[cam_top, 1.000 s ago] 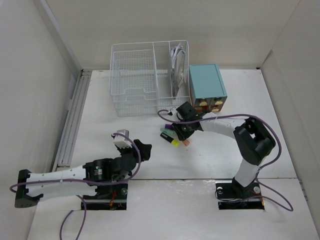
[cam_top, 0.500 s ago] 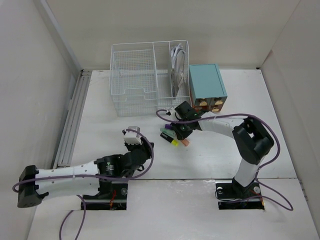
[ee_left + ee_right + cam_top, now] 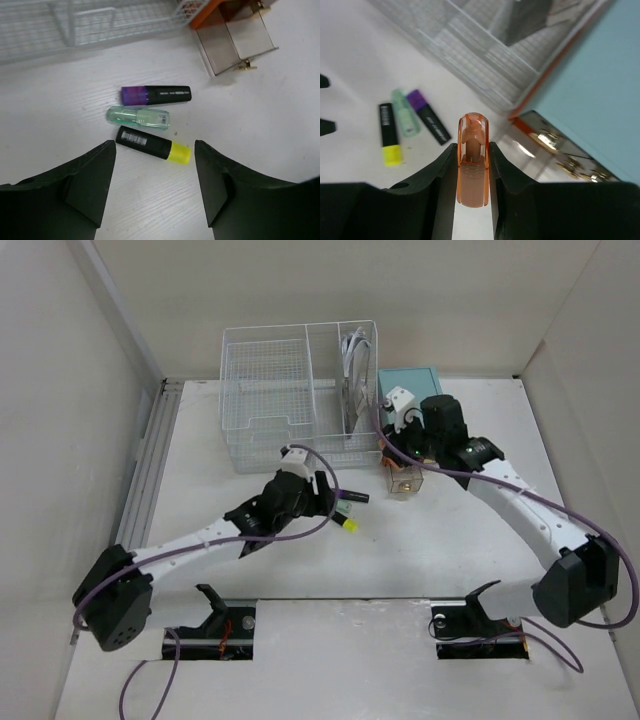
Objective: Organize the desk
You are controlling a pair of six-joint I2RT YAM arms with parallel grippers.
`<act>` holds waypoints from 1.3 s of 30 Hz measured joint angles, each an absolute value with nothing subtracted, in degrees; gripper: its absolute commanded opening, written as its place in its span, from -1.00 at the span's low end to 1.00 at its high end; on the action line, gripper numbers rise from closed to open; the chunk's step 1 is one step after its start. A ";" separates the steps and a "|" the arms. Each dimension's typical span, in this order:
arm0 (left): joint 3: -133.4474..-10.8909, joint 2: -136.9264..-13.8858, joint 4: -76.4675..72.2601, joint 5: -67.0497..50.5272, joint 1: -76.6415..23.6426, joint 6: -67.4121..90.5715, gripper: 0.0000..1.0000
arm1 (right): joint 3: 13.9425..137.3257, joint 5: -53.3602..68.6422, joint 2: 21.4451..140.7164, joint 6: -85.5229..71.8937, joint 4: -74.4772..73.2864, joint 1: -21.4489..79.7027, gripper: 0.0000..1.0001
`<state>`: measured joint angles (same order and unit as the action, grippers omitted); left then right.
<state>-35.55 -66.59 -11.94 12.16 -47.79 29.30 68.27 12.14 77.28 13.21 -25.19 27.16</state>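
On the white desk three highlighters lie side by side: purple, pale green and black with a yellow cap. My left gripper is open and empty, just short of the yellow one, its jaws spread wider than it; it also shows in the top view. My right gripper is shut on an orange highlighter and holds it in the air near the teal box's open drawer. The right gripper shows in the top view.
The white wire basket stands at the back, with flat grey sheet-like things in its right compartment. The teal drawer box stands right beside it. The pulled-out drawer juts onto the desk to the right of the highlighters. Pale walls close in left, back and right.
My left arm has swung forward from near its base to the highlighters. My right gripper has lifted the orange highlighter out of the group and carried it right, to the open drawer.
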 measured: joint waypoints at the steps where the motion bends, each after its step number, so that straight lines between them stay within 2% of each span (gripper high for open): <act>1: -36.84 -68.62 -12.49 10.07 -47.51 27.79 0.19 | 68.42 12.27 77.30 14.68 -25.12 25.67 -1.00; 2: -38.09 -70.32 -12.93 8.25 -47.37 26.44 0.01 | 68.58 12.36 77.84 16.49 -25.34 24.45 -1.00; 5: -41.28 -74.13 -13.39 4.29 -46.61 22.74 -0.16 | 69.78 13.39 81.52 21.47 -26.87 22.59 -1.00; 13: -47.68 -82.48 -12.29 1.80 -45.21 15.75 -0.16 | 74.59 13.52 91.55 28.40 -32.14 19.81 -1.00; 15: -47.72 -83.79 -11.40 1.65 -45.15 14.46 -0.07 | 74.70 12.25 92.07 28.75 -32.67 19.31 -1.00; 19: -47.83 -85.67 -9.15 1.63 -45.32 12.53 0.09 | 74.76 9.80 92.42 29.12 -33.15 19.18 -0.75; 23: -48.64 -86.63 -6.70 2.04 -45.80 11.14 0.20 | 74.85 8.73 92.49 29.12 -33.74 19.09 -0.26; 24: -49.12 -86.83 -6.02 2.24 -46.09 10.87 0.24 | 74.85 8.60 92.51 29.12 -34.02 19.09 -0.04; 30: -54.26 -90.06 -2.37 3.97 -47.97 8.56 0.28 | 74.85 8.36 93.49 29.32 -34.57 18.61 -0.04; 36: -56.40 -92.42 -0.03 5.10 -48.51 6.37 -0.03 | 74.85 10.31 93.51 29.34 -35.05 17.61 -0.04; 39: -56.66 -93.06 1.04 6.22 -48.51 5.80 -0.03 | 74.85 14.33 92.95 29.56 -36.16 16.23 -0.04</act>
<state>-56.66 -93.06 1.04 6.22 -48.51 5.80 74.85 14.33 92.95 29.56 -36.16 16.23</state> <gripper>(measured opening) 0.486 0.480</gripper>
